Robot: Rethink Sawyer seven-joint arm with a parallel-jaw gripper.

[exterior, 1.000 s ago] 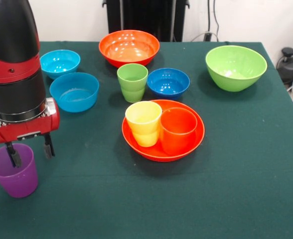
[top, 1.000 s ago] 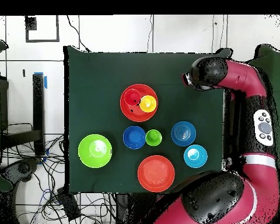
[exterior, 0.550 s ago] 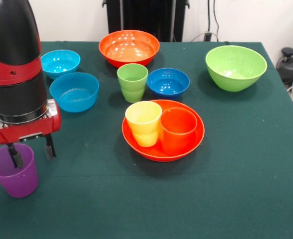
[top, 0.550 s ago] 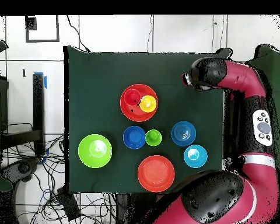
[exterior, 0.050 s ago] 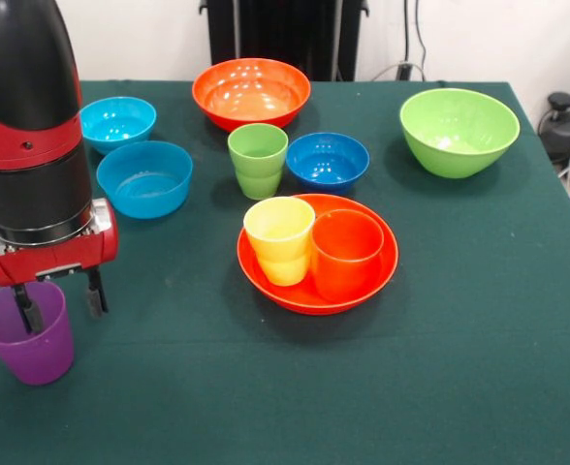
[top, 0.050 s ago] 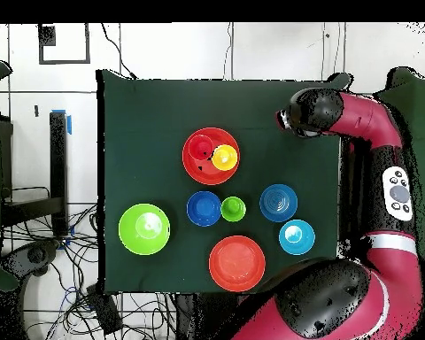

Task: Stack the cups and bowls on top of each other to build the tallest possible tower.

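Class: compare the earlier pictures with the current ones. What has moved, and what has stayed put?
The gripper has eased lower over the purple cup, jaws open, one finger inside the rim and one outside; nothing is gripped yet. The purple cup, the other cups and all the bowls have stayed in place.

Arm: glossy black cylindrical shell, broad red band round middle, small dark screw dot on band. Below it, second black section, then red collar with silver-grey blocks at both sides and pale label strip on underside. Gripper: two thin black fingers with slightly thicker dark tips. Overhead view: arm shows as crimson curved links with black rounded joint caps; grey oval button panel on link at right; large black and crimson base housing near bottom.
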